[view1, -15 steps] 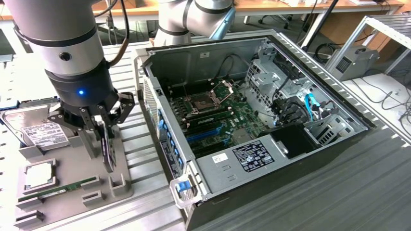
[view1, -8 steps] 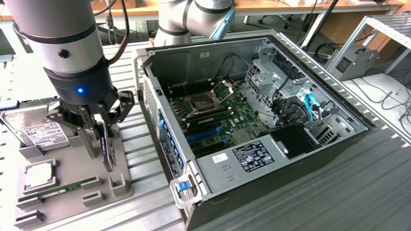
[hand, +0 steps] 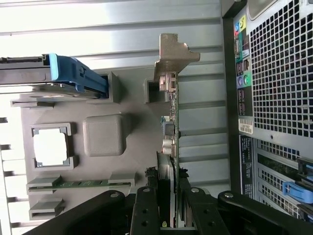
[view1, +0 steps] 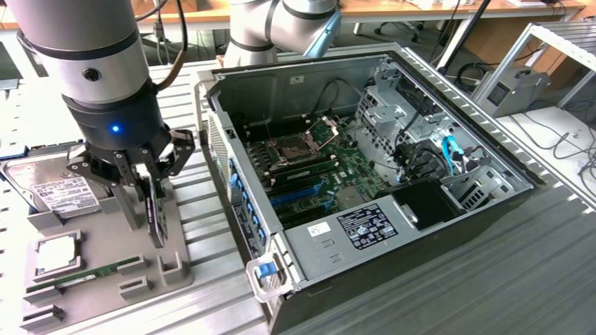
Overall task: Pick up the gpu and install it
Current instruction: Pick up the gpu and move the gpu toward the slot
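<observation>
- Gripping the gpu [view1: 158, 234] on edge above the grey tray [view1: 98, 234], my gripper [view1: 146, 209] has lifted it, beside the open computer case [view1: 373, 174].
- Wrist view: fingers [hand: 146, 210] pinch the gpu's long edge. I judge it needs carrying over to the case.

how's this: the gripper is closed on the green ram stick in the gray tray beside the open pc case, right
Not the ram stick: the gripper is closed on the gpu, held above the gray tray beside the open pc case. The wrist view shows it.
</observation>
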Action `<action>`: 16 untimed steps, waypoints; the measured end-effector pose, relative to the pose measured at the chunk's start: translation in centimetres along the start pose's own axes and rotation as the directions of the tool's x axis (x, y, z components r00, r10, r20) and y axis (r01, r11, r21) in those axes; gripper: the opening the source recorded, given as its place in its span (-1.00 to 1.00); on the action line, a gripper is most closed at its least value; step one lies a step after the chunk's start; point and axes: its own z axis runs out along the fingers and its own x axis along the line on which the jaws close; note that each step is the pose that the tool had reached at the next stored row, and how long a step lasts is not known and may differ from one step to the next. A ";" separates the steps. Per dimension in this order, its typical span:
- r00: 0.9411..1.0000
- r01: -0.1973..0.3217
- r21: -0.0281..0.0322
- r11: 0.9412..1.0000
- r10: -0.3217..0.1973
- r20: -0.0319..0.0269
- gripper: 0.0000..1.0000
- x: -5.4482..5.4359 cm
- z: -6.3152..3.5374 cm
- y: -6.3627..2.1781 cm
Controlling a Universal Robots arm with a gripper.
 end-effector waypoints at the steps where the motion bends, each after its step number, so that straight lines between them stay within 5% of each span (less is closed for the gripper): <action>1: 1.000 0.000 0.000 1.000 0.000 0.000 -0.47 0.0 -0.05 0.00; 16: 1.000 0.000 0.000 1.000 0.000 0.000 -0.47 0.0 -0.63 0.01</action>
